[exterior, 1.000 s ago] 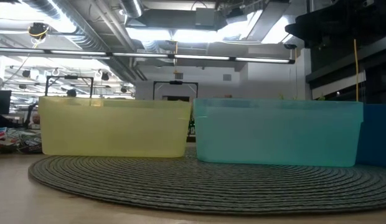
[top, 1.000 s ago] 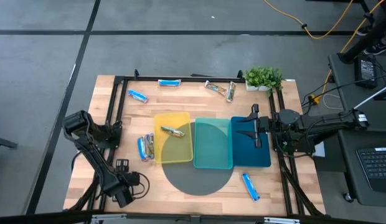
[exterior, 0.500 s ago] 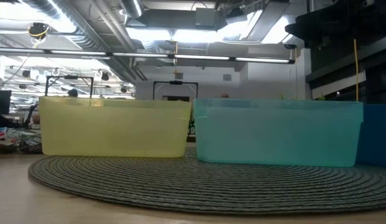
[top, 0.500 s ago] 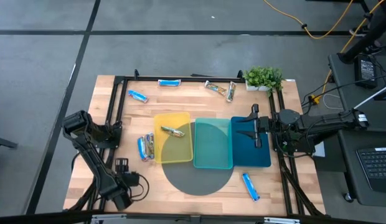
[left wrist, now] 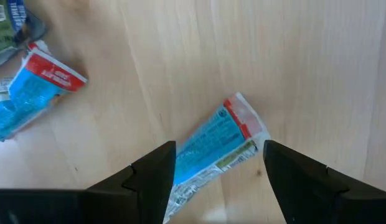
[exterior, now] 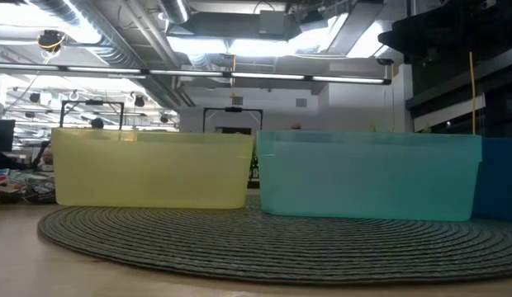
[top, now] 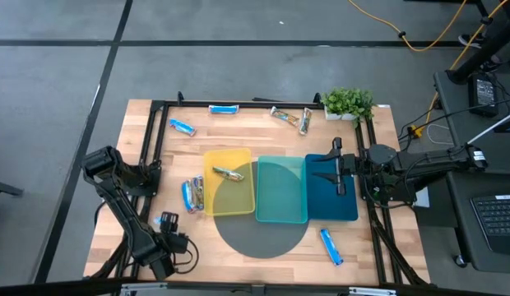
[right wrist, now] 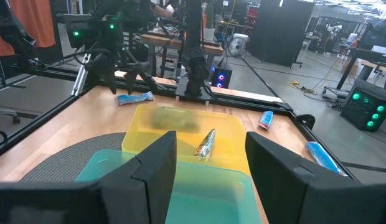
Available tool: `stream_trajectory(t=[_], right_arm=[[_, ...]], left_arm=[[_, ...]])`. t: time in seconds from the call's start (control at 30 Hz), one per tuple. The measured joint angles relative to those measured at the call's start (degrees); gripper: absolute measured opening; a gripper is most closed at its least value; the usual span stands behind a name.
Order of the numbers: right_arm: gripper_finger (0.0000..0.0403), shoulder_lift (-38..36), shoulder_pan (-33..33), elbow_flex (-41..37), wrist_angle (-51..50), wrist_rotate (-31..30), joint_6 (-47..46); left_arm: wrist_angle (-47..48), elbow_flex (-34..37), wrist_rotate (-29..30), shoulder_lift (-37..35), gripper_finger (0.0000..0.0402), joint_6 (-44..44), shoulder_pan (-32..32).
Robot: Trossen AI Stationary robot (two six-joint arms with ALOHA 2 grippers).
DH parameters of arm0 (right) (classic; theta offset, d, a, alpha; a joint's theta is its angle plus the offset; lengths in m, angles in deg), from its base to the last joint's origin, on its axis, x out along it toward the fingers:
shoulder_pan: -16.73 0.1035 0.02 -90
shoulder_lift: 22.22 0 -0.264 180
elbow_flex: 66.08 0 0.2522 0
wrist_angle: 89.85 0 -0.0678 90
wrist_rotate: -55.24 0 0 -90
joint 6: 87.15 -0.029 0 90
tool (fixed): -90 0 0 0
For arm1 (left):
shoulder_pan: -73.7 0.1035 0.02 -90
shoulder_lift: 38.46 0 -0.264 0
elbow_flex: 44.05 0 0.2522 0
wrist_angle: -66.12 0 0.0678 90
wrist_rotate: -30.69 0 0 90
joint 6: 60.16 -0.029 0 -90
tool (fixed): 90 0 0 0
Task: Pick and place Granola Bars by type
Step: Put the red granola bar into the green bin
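Left wrist view, blue-and-white granola bar [left wrist: 213, 144] between open left gripper [left wrist: 219, 167]

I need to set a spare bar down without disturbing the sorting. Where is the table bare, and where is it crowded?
Bare wood lies along the front right, between the round mat and the lone blue bar, and at the back between the bars and the yellow tray. The left side is crowded: the left gripper hovers open over a bar, others close by.
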Motion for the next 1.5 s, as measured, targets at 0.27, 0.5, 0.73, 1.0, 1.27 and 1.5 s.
stream_trajectory(t=[0.27, 0.5, 0.73, 1.0, 1.27, 1.5], right_arm=[[0.0195, 0.0, 0.0, 0.0, 0.0, 0.0, 0.0], [0.0195, 0.0, 0.0, 0.0, 0.0, 0.0, 0.0], [0.0195, 0.0, 0.0, 0.0, 0.0, 0.0, 0.0], [0.0195, 0.0, 0.0, 0.0, 0.7, 0.0, 0.0], [0.0195, 0.0, 0.0, 0.0, 0.7, 0.0, 0.0], [0.0195, 0.0, 0.0, 0.0, 1.4, 0.0, 0.1]], left_arm=[[-2.6, 0.0, -0.4, 0.3, 0.0235, -0.9, 0.1], [-2.9, 0.0, -2.6, 4.3, 0.0235, -3.9, 0.2], [-2.9, -0.1, -3.0, 6.4, 0.022, -4.1, 0.2], [-2.6, 0.1, -2.7, 5.9, 0.0136, -1.7, 0.2], [-2.5, 0.1, -2.7, 5.9, 0.0066, -1.5, 0.2], [-2.3, -1.2, -2.8, 5.9, 0.006, -1.9, 1.8]])
